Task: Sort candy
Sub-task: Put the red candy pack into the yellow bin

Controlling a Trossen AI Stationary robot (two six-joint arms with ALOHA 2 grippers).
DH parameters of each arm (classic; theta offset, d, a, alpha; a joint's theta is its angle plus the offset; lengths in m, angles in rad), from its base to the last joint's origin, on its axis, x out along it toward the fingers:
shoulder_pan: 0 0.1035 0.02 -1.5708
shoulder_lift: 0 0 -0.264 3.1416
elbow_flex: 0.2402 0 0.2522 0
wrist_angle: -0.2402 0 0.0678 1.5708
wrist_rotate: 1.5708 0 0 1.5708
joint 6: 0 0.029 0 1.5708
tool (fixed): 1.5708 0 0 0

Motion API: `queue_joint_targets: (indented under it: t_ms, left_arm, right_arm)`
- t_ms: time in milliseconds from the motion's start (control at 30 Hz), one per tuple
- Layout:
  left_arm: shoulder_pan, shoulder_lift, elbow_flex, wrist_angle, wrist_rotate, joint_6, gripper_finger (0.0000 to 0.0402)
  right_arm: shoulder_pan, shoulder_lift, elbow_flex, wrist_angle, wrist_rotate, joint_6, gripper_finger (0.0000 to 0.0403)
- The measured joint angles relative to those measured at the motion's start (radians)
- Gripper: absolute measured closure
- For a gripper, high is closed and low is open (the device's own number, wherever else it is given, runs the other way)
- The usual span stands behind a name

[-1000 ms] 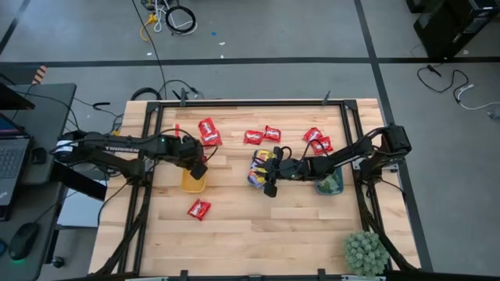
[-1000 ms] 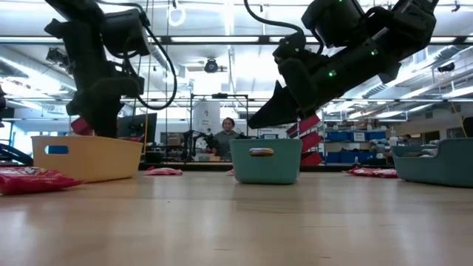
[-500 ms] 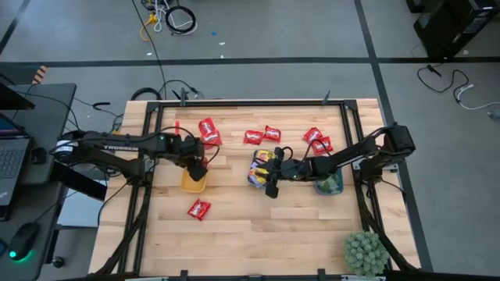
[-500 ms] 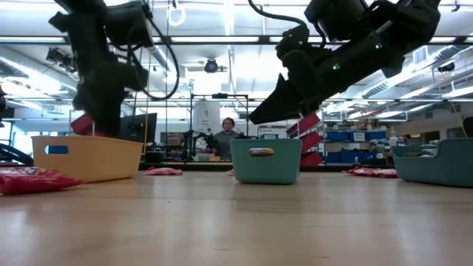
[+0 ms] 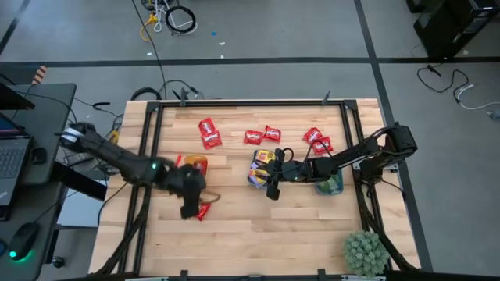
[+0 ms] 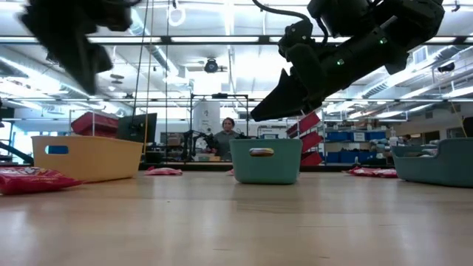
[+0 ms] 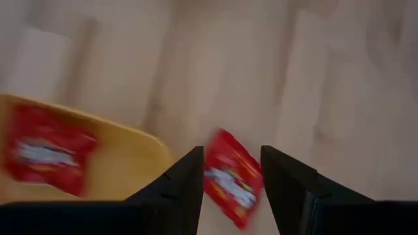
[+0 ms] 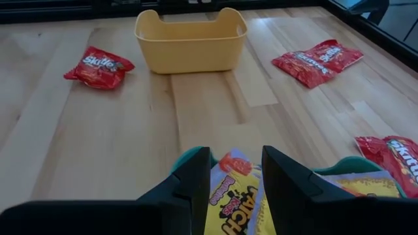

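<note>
My left gripper (image 5: 189, 211) (image 7: 232, 154) hangs open, clear above a loose red candy packet (image 5: 203, 209) (image 7: 232, 184) that lies flat on the table near its front left. Just beyond is the yellow tray (image 5: 193, 178) (image 7: 130, 140), with one red packet (image 7: 46, 154) in it. My right gripper (image 5: 271, 187) (image 8: 235, 154) stands open over the teal tray (image 6: 266, 162) at mid-table, which holds yellow candy packets (image 8: 230, 196). In the low view it (image 6: 260, 116) is clear above the tray's rim. Several red packets (image 5: 208, 131) lie along the far side.
A second teal tray (image 5: 331, 187) with green packets stands under my right arm. A spiky green plant (image 5: 366, 251) is at the near right corner. Red packets (image 5: 317, 140) lie at the far right. Bare wood stretches along the near side.
My left gripper has swung from above the yellow tray toward the table's near edge, rising and rolling. It now hangs over the loose red packet. A red packet stays behind in the yellow tray.
</note>
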Motion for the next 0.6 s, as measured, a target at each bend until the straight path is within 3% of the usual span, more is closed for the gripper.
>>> queue_joint_targets:
  t_ms: [267, 600]
  left_arm:
    - [-0.154, 0.142, 0.000, -0.067, -0.013, -0.286, 0.0249]
    - [-0.145, 0.273, -0.003, -0.102, 0.087, -0.328, 0.0249]
  right_arm:
    - [0.000, 0.000, 0.000, 0.000, 0.000, 0.005, 0.0279]
    - [0.005, 0.000, 0.000, 0.001, 0.000, 0.005, 0.0279]
